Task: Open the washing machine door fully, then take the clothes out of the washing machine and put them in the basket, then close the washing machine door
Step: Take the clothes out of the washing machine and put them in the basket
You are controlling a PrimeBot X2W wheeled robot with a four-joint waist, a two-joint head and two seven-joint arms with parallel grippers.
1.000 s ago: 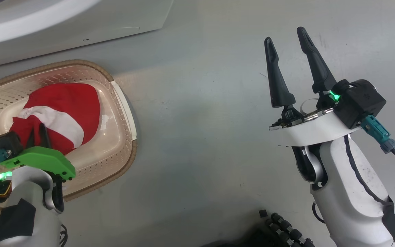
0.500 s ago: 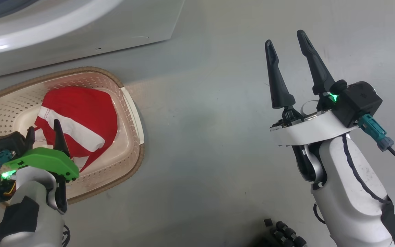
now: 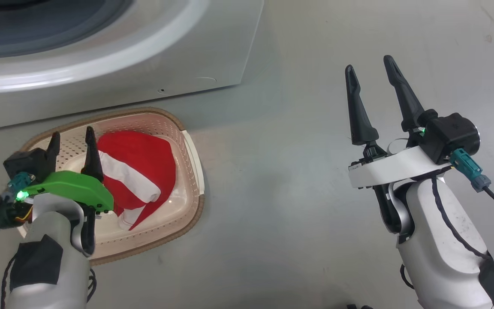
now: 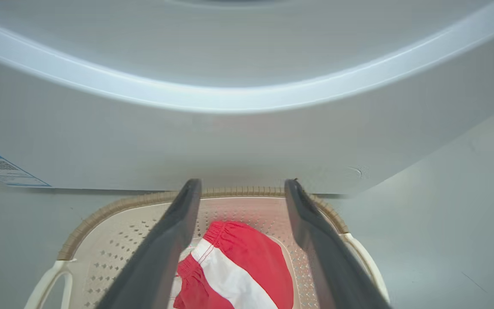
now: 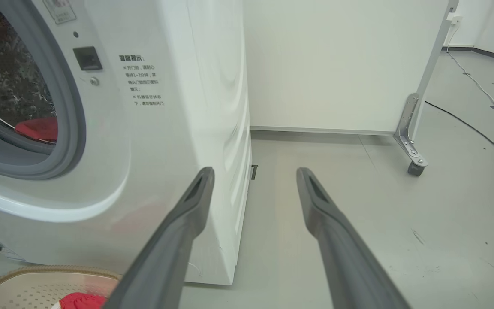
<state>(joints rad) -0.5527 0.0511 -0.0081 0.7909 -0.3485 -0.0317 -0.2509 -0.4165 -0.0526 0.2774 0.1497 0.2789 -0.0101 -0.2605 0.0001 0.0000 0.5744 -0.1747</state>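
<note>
Grey floor (image 3: pixel 281 206) — clothes (image 3: pixel 144 159) in basket (image 3: pixel 161 128), left tool (image 3: pixel 71 133) spread.

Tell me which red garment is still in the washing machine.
The plain red piece seen through the drum opening, behind the grey door seal; the red-and-white one already lies in the basket.

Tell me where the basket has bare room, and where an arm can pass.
Bare: the basket's bottom strip between the clothes and its right and near rim; the floor between basket and right gripper. Crowded: the basket's left half, under the open left gripper.
</note>
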